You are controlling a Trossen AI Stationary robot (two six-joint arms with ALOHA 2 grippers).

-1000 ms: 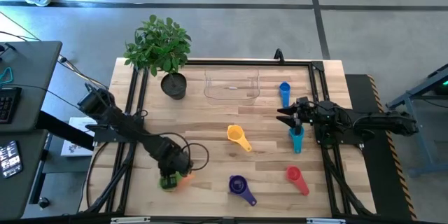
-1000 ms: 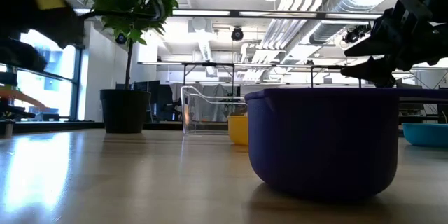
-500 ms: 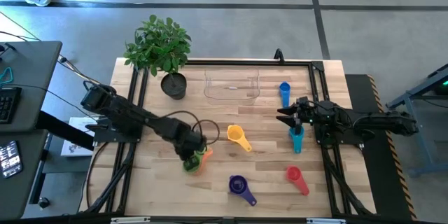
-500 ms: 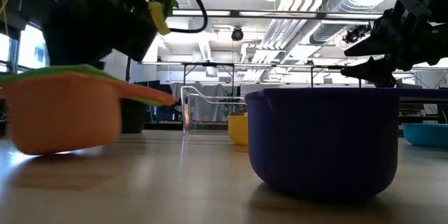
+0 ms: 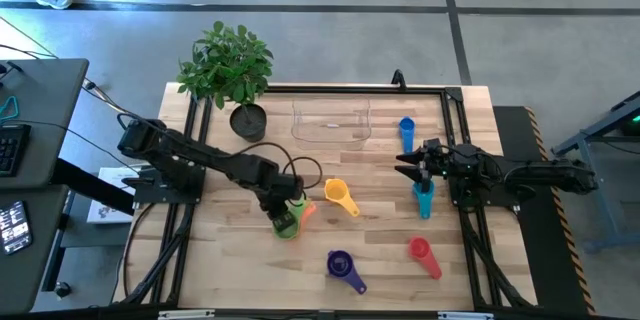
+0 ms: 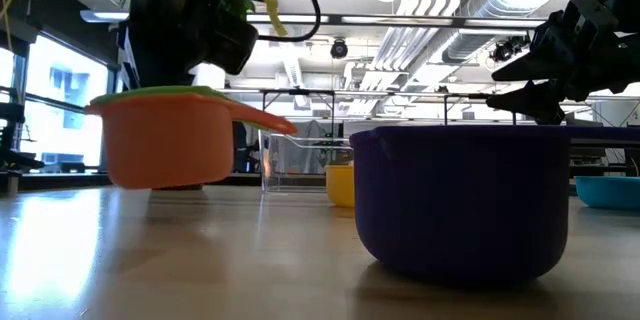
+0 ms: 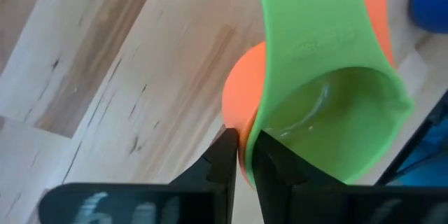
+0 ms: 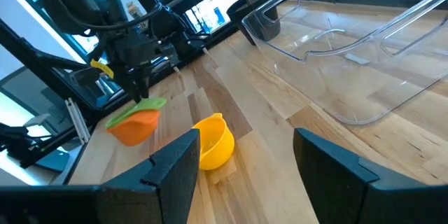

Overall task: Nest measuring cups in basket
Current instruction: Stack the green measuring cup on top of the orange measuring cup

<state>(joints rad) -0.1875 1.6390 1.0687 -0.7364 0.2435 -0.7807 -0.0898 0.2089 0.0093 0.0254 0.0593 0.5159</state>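
Observation:
My left gripper (image 5: pixel 283 206) is shut on a green cup (image 7: pixel 329 105) nested in an orange cup (image 6: pixel 165 145), above the table's middle, left of the yellow cup (image 5: pixel 340 197). My right gripper (image 5: pixel 408 165) is open and empty at the right, between the blue cup (image 5: pixel 406 132) and the teal cup (image 5: pixel 423 200). The purple cup (image 5: pixel 342 267) and the red cup (image 5: pixel 423 255) lie near the front edge. The clear basket (image 5: pixel 332 123) stands empty at the far middle. My left gripper pinches the nested walls of the two cups at their rim (image 7: pixel 246 134), to one side of the handles: one finger inside the green cup, one outside the orange cup. The fingers come from above, pointing down. The cups hang upright and clear of the table, handles (image 6: pixel 262 120) level.
A dark round pot with a green plant (image 5: pixel 248 120) stands at the far left beside the basket. A black frame (image 5: pixel 455 140) runs along the table's sides. Bare wood lies between the yellow cup and the basket.
My left gripper has carried the orange and green cups from the near left toward the table's middle, going right and toward the far edge. The cups stay nested and upright in its hold. My right arm has kept still.

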